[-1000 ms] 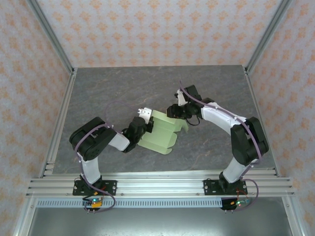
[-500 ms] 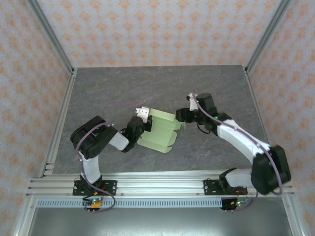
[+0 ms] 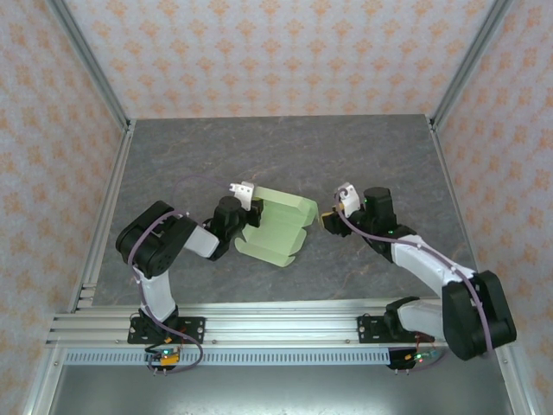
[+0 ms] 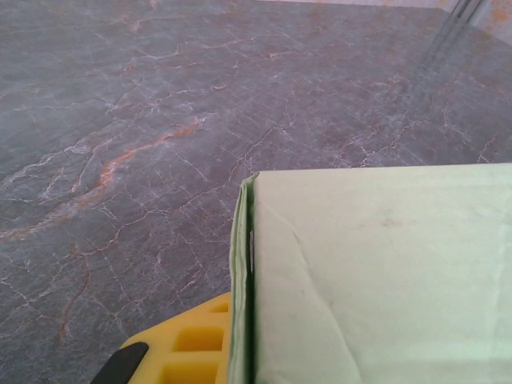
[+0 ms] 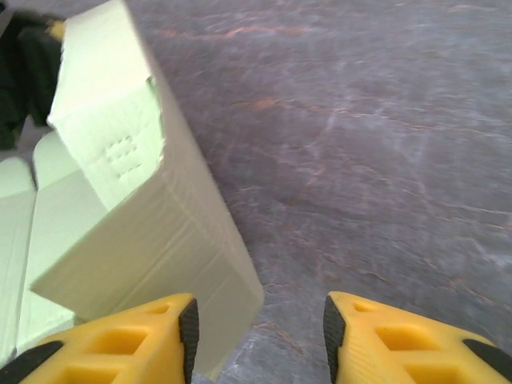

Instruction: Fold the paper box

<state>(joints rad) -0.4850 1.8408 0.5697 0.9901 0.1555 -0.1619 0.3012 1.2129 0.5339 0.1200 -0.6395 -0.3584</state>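
- Grey stone-look table (image 3: 285, 147) runs through every view, matt and marbled with pale veins; the left wrist view also picks out rust-orange streaks in it (image 4: 120, 160).
- Wallpaper (image 3: 259, 52) in pale pink with small orange motifs closes the space on three sides.
- Aluminium posts (image 3: 86, 60) stand slanting at the far corners, and a ribbed aluminium rail (image 3: 285, 324) crosses the near edge, carrying both arm bases.
- Near the table's middle lies the paper box (image 3: 276, 226), pale green card between the two arms. Its far part is raised into a wall with a folded-over top strip, while rounded flaps lie flat towards the near side.
- At the box's left end sits the left gripper (image 3: 249, 214), clamped shut on the card. From the left wrist, the card's folded edge (image 4: 244, 280) stands tight against a yellow finger (image 4: 192, 344), and a lightly creased green panel covers the rest of the jaw.
- Just off the box's right end is the right gripper (image 3: 328, 220), its jaws parted and holding nothing.
- From the right wrist, the two yellow fingers (image 5: 144, 336) stand apart with bare table between them. The box's raised end (image 5: 136, 200) leans over the left-hand one, its lower corner reaching into the gap, and a small patch of punched dots shows on the end flap.
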